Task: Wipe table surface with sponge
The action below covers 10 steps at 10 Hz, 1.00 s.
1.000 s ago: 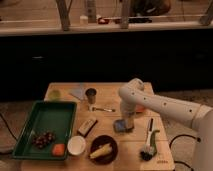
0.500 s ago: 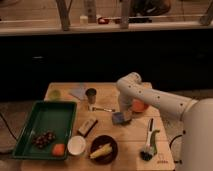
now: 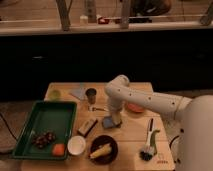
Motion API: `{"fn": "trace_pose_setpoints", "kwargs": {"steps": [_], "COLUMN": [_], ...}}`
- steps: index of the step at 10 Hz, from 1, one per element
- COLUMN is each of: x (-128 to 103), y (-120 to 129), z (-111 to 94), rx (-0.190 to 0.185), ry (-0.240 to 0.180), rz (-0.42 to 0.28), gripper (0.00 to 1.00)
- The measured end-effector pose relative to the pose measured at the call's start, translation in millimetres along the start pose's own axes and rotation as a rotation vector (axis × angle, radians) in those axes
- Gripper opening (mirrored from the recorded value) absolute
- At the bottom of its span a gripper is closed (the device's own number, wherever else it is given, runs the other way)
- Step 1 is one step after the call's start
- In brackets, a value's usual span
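The table surface [image 3: 130, 135] is a light tan wooden plank top in the lower half of the camera view. The sponge [image 3: 110, 122], a small flat blue pad, lies on it near the middle. My gripper [image 3: 115, 118] points down at the end of the white arm and sits right on the sponge's right part, pressing it against the wood. The arm reaches in from the right.
A green tray [image 3: 45, 125] with dark fruit lies at the left. A dark block [image 3: 87, 127], a white cup [image 3: 76, 145], a dark bowl [image 3: 103, 149], a metal cup [image 3: 91, 94], a folded cloth [image 3: 79, 92], an orange dish [image 3: 135, 107] and a white-handled brush [image 3: 148, 142] surround the sponge.
The arm has swung left across the table, and the gripper and sponge have moved left and slightly away from the front edge.
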Motion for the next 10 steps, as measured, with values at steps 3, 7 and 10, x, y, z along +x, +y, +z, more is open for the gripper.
{"fn": "trace_pose_setpoints", "kwargs": {"steps": [3, 7, 10], "x": [16, 68, 81], "y": [33, 48, 10], "z": [2, -1, -4], "rx": [-0.027, -0.03, -0.001], "ry": [0.015, 0.057, 0.069], "rz": [0.018, 0.126, 0.144], "gripper": [0.0, 0.0, 0.0]}}
